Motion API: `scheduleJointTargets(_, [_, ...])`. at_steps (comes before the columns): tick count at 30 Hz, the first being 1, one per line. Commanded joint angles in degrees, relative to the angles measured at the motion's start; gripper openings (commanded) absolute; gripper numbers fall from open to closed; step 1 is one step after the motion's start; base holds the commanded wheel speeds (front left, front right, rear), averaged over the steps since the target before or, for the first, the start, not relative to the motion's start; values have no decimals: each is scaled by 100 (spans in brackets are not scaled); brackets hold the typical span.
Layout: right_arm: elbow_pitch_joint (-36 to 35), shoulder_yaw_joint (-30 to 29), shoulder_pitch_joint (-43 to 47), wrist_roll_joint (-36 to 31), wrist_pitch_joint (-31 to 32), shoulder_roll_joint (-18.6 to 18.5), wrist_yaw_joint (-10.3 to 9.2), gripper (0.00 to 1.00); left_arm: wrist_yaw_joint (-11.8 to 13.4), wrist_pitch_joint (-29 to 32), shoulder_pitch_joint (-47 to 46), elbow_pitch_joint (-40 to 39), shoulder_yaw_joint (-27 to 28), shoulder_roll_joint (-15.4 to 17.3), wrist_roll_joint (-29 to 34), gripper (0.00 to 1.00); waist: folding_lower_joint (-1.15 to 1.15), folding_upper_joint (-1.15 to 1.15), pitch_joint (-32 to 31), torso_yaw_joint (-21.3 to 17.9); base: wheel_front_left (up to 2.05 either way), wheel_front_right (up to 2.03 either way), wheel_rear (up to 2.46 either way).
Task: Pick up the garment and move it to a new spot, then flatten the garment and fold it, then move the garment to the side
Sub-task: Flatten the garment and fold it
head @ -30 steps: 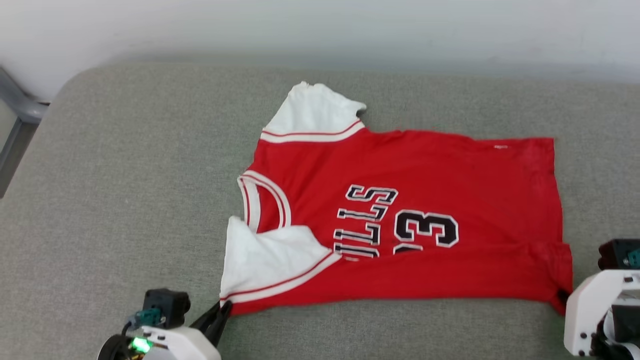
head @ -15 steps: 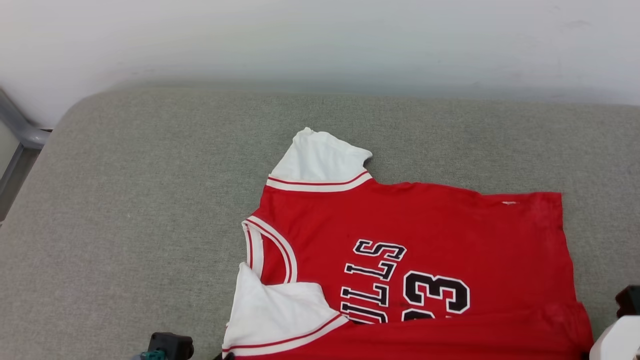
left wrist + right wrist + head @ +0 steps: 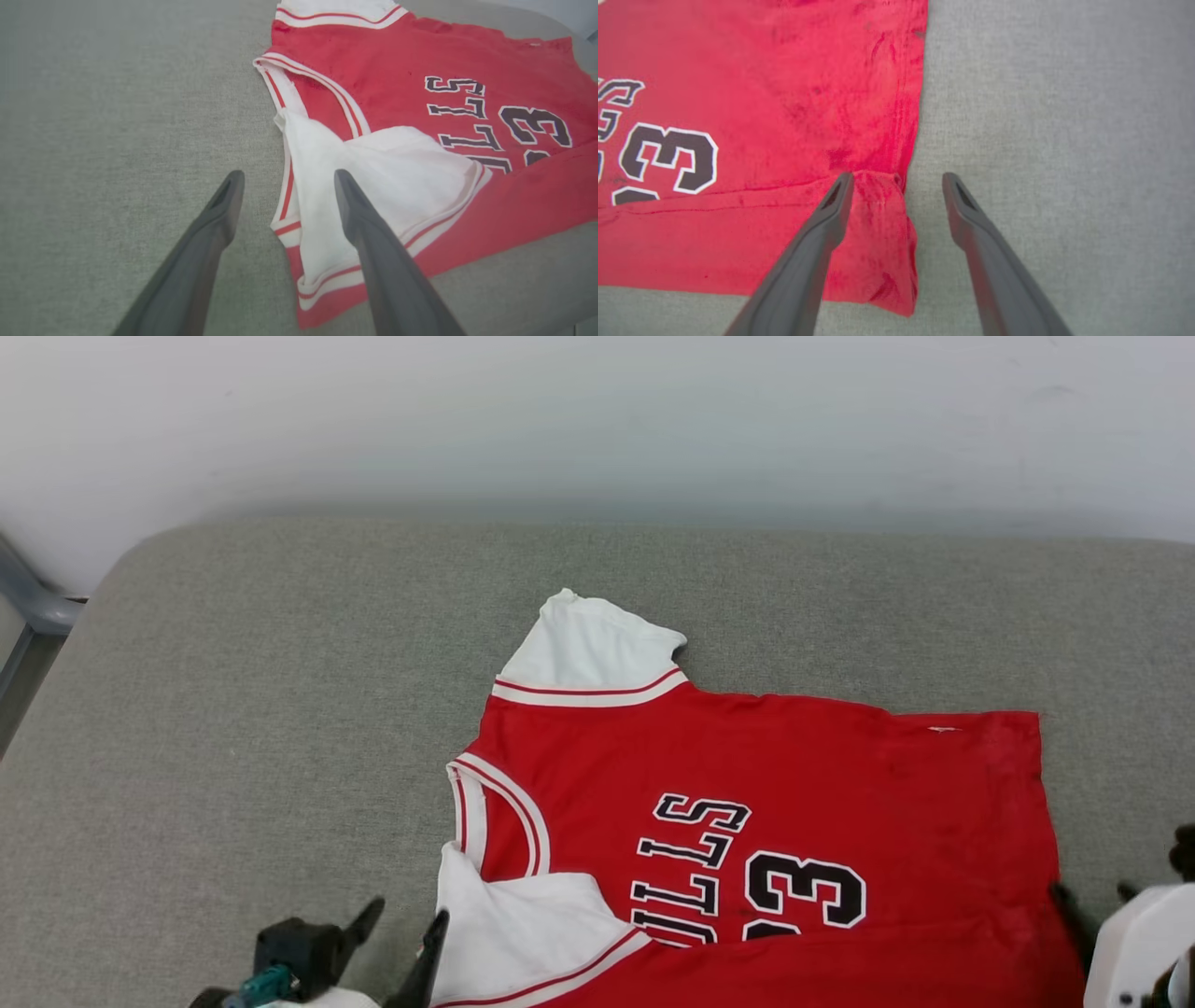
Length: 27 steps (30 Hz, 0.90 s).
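Note:
The garment (image 3: 766, 775), a red jersey with white sleeves and black-and-white lettering, lies spread on the grey cushion (image 3: 233, 709), collar to the left. Its near long edge is folded up over part of the lettering. My left gripper (image 3: 406, 915) stands open at the near white sleeve (image 3: 383, 177); one finger is over the sleeve, the other over bare cushion. My right gripper (image 3: 1090, 894) is open at the near hem corner (image 3: 882, 233), with one finger above the red cloth (image 3: 761, 116) and one off it. Neither holds anything.
A white wall (image 3: 597, 411) runs along the cushion's far edge. A grey metal frame (image 3: 33, 611) stands past the cushion's left end. Bare cushion stretches left of the jersey (image 3: 93, 116) and right of its hem (image 3: 1064, 116).
Both grippers, shut at the garment's near corners a second ago, have opened and let go. The head camera has tilted, so the whole picture sits lower.

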Motion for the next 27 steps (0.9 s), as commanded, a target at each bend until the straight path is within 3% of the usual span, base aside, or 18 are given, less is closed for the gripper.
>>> scheduleJointTargets(1, [-55,22,-178,6,-349,4,-5,100,-13,-268,-124,-69,66,-37,90,100,0,0,-24,-13,0,0,0])
scheduleJointTargets(7, [-166,279,-498,197,-1607,11,-5,100,74,-1114,-389,-297,312,-200,404,100,0,0,-54,-40,0,0,0])
scheduleJointTargets(15, [-290,534,-655,216,-2824,195,-5,100,14,-1267,-562,-640,675,-583,797,100,0,0,100,-85,0,0,0])
scheduleJointTargets(21, [-347,611,-778,177,-3150,443,-5,100,-296,-1264,-891,-673,978,-804,1095,100,0,0,478,-207,0,0,0])
scheduleJointTargets(27, [-539,740,-1007,125,-3239,605,-5,100,-771,-1093,-1793,-290,988,-533,1234,100,0,0,1089,-493,0,0,0])
